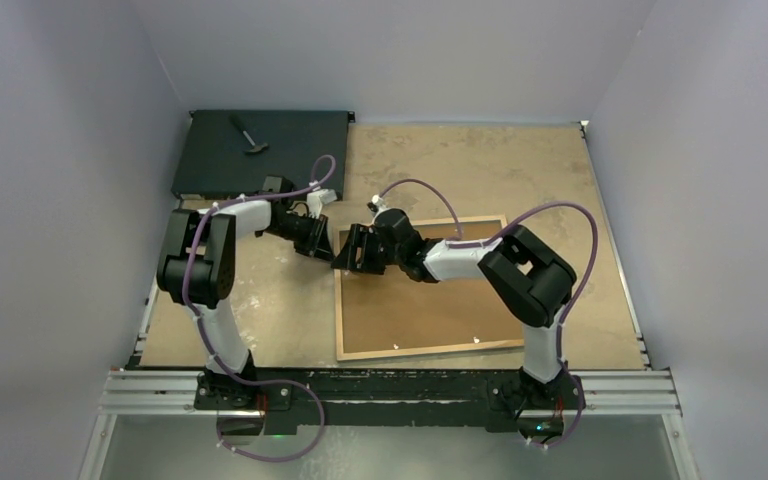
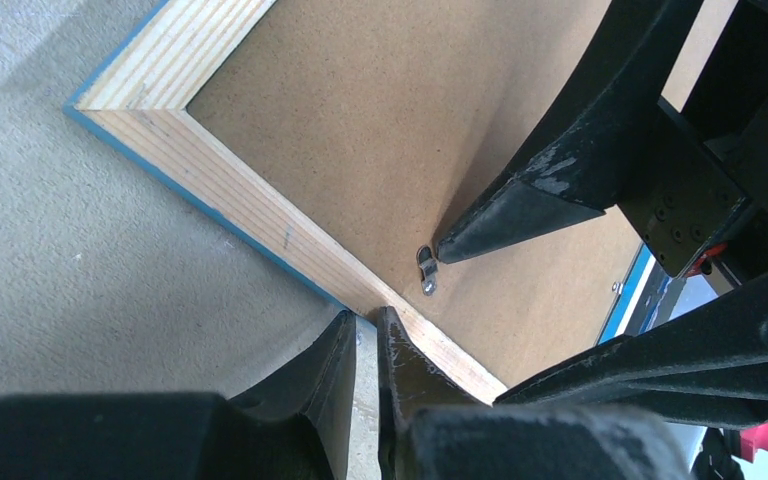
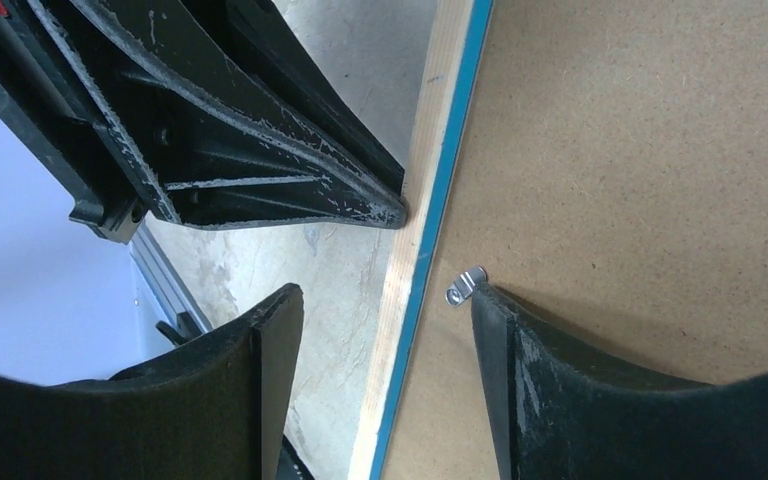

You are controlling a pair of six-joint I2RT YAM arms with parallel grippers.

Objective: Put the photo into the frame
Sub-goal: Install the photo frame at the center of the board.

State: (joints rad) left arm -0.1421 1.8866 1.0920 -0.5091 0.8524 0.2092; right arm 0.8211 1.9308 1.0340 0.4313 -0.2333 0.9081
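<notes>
Black box (image 1: 290, 165) sits far left on the table (image 1: 540, 180), with a small dark tool (image 1: 248, 136) on top. The left gripper (image 2: 367, 318) has its fingers nearly together, tips on the left rail of the frame (image 1: 430, 349); can't tell if it pinches. The frame lies face down at centre, brown backing panel (image 1: 420, 310) up. The right gripper (image 3: 388, 292) is spread wide across the same rail, one finger over the table, the other on the panel beside a metal clip (image 3: 465, 285).
</notes>
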